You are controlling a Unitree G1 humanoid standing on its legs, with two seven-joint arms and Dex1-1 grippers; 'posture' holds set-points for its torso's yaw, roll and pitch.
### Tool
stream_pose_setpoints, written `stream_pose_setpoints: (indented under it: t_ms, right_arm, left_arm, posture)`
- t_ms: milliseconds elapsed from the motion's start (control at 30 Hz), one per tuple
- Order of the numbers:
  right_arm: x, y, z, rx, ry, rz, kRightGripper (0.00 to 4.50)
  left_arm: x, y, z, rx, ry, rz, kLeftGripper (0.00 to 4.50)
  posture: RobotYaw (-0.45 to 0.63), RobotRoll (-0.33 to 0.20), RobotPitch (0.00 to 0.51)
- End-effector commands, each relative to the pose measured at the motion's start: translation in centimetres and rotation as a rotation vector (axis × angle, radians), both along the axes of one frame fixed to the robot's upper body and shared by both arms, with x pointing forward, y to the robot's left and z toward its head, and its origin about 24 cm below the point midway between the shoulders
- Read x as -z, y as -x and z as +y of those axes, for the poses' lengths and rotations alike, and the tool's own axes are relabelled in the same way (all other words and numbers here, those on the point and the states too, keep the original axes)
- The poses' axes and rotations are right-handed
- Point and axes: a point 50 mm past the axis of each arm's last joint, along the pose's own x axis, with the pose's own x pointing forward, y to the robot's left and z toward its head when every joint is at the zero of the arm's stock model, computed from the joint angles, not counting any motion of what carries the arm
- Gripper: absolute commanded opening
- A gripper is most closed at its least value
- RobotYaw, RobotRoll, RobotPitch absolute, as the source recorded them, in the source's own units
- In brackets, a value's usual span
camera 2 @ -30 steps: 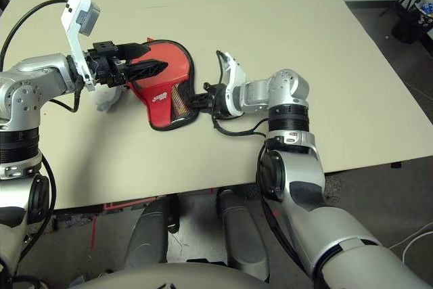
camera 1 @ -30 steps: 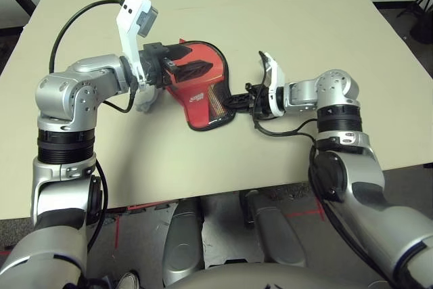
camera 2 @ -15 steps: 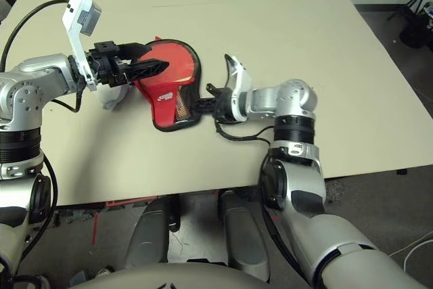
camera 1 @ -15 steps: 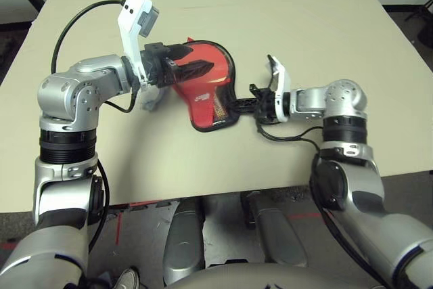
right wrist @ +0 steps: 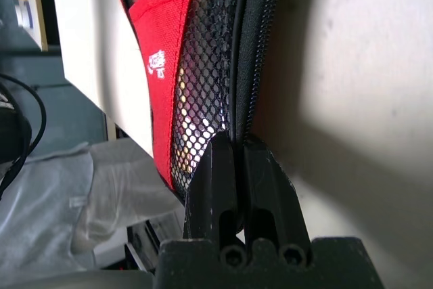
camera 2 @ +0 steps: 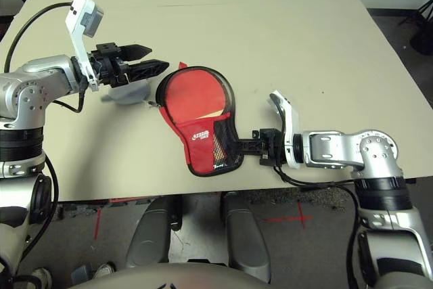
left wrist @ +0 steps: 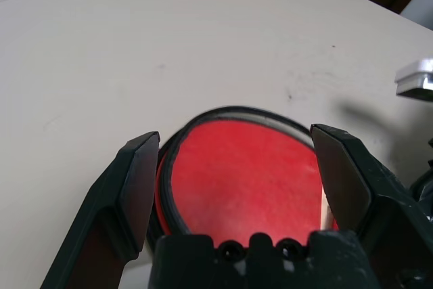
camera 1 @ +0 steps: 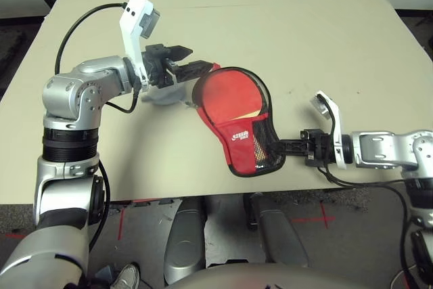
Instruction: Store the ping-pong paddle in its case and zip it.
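Red fabric with black zipper edging, that's the case [camera 1: 237,123], lying flat near the front edge of the table [camera 1: 284,25], its narrow end hanging close to that edge. It's got a black mesh pocket [camera 1: 260,145] with a white logo on the red band next to it. The round part looks open, and a red disc with a strip of tan wood beside it shows inside, so that seems to be the ping-pong paddle [camera 1: 226,96] sitting in it, though I can't make out the handle.

Tabletop is plain beige and matte. Floor around it is dark grey, with red tape marks below the front edge. A grey-white soft lump [camera 1: 162,93] sits on the table just beside the case.

Left gripper [camera 1: 193,60] is spread wide, holding nothing, hovering over the lump with its tips near the case's round end. Right gripper [camera 1: 283,145] is squeezed tight on the zipper edge at the case's narrow end.
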Motion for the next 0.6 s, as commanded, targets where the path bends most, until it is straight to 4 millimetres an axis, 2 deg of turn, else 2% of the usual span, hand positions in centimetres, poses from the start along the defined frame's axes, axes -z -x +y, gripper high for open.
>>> stream_pose_setpoints:
  t_ms: [33,133,200,333,467,533,600]
  right_arm:
    - [0.3,0.3,0.5,0.029,0.014,0.006,0.04]
    - [0.2,0.2,0.5,0.056,0.03,-0.004,0.85]
    - [0.0,0.2,0.0,0.064,0.047,-0.014,1.6]
    - [-0.9,0.4,-2.0,0.051,0.106,-0.033,3.1]
    - [-2.7,1.1,-3.4,-0.045,0.188,-0.068,4.46]
    - [-3.9,0.7,-3.3,-0.063,0.218,-0.122,4.46]
    - [-5.4,-0.3,-2.0,-0.078,0.268,-0.229,4.46]
  left_arm:
    - [0.3,-0.2,-0.2,0.012,-0.012,0.007,4.5]
    - [0.2,-0.3,-0.2,0.013,-0.013,0.005,4.5]
    - [0.1,-0.3,0.0,0.01,-0.015,0.002,4.5]
    - [-0.1,-0.3,0.2,0.004,-0.021,-0.004,4.5]
    - [-0.1,-0.3,0.3,0.002,-0.023,-0.007,4.5]
    - [-0.2,-0.4,0.4,-0.001,-0.025,-0.008,4.5]
    - [-0.3,-0.5,0.5,-0.003,-0.027,-0.011,4.5]
  posture:
    - [-0.03,0.0,0.239]
    - [-0.02,0.0,0.236]
    - [-0.02,0.0,0.235]
    - [-0.01,0.0,0.231]
    - [-0.01,0.0,0.231]
    - [-0.02,0.0,0.23]
    - [-0.03,0.0,0.229]
